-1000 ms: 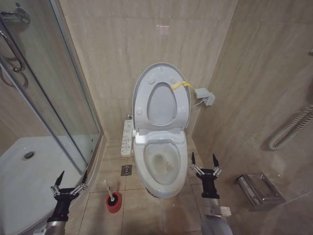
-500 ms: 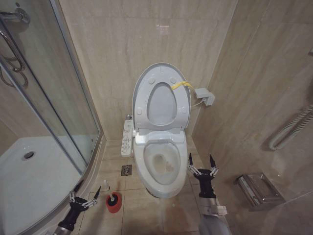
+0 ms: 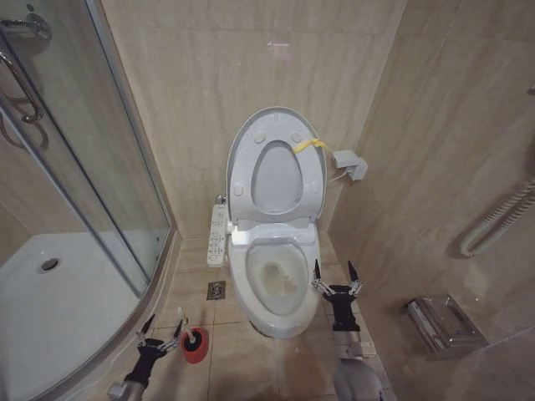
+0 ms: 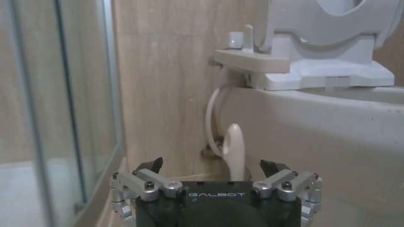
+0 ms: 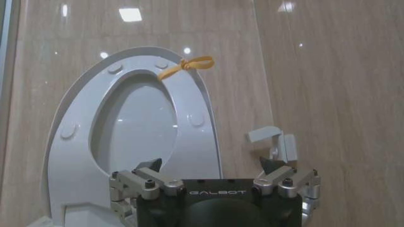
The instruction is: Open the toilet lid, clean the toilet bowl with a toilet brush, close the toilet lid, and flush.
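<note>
The toilet lid point(image 3: 276, 171) stands raised against the wall behind the toilet bowl point(image 3: 276, 288). The toilet brush point(image 3: 185, 325) sits in its holder point(image 3: 196, 344) on the floor left of the bowl, seemingly just beside the shower tray point(image 3: 58, 309).

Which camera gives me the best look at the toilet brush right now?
The head view: the toilet brush stands in its red holder cup on the floor, with the left gripper, jaws open, right beside its handle. The left wrist view shows its handle top between the jaws.
</note>
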### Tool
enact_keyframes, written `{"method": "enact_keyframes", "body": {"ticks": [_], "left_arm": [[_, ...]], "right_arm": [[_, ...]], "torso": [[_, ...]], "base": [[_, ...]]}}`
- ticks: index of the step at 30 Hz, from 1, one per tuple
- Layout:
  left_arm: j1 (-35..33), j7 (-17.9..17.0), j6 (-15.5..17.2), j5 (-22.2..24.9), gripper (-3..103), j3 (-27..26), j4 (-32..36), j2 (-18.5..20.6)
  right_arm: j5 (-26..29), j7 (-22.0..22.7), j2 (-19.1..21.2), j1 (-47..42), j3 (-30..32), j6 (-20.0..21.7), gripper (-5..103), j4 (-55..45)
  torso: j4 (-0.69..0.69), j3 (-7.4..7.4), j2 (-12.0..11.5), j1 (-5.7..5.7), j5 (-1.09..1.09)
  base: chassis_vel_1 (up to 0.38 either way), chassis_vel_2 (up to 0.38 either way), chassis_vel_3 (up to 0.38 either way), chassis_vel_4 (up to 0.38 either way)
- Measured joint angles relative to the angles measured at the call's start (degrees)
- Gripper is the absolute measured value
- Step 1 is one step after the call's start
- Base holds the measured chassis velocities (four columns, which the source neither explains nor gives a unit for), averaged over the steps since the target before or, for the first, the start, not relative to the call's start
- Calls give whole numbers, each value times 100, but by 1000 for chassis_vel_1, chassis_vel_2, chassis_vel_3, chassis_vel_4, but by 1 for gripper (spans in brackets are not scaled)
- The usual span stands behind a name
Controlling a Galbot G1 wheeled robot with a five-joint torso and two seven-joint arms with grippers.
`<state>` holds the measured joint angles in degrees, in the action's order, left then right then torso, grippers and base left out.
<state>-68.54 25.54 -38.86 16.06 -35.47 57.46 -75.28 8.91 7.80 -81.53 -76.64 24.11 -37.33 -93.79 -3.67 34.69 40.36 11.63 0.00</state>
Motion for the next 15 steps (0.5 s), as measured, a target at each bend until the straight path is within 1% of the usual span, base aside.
{"method": "enact_keyframes", "body": {"ticks": [5, 9, 15], "left_arm": [[360, -8, -23, -125, 100, 174, -355, -28], [550, -60, -46, -162, 100, 212, -578, -49], [639, -110, -43, -182, 100, 279, -664, -124]], "right_arm": [[-3, 0, 10, 2, 8, 1, 100, 24], [-3, 1, 11, 24, 18, 2, 100, 64], [-7, 2, 4, 89, 24, 5, 100, 136]], "torso": [[0, 0, 0, 0, 0], [0, 0, 0, 0, 1], [1, 0, 0, 0, 1]], "base": [[0, 0, 0, 0], [0, 0, 0, 0], [0, 0, 0, 0]]}}
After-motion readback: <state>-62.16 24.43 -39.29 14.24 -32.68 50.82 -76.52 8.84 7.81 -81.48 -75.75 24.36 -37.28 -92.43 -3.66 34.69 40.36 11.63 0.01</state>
